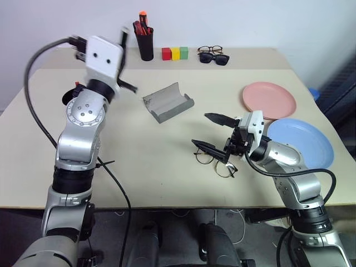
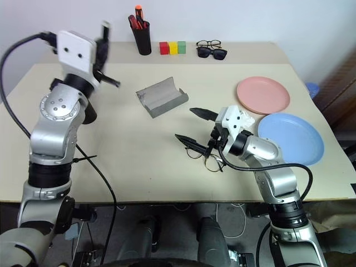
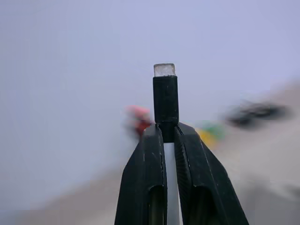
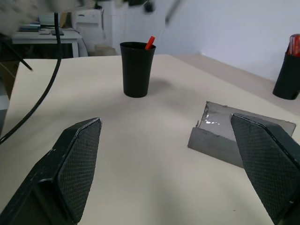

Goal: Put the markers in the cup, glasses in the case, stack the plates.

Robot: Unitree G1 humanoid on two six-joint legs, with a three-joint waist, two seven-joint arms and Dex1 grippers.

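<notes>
My left gripper is raised high over the table's left side, shut on a marker whose black end sticks out past the fingertips. The black cup stands on the left, largely hidden behind my left arm in the eye views, with a red marker poking out of it. The grey case lies open mid-table. My right gripper hangs open just above the wire-frame glasses, which lie on the table. The pink plate and blue plate lie side by side at the right.
At the back edge stand a black pen holder with red and orange pens, three coloured blocks, dark-rimmed spectacles and black sunglasses. A black cable hangs from my left arm over the table's front.
</notes>
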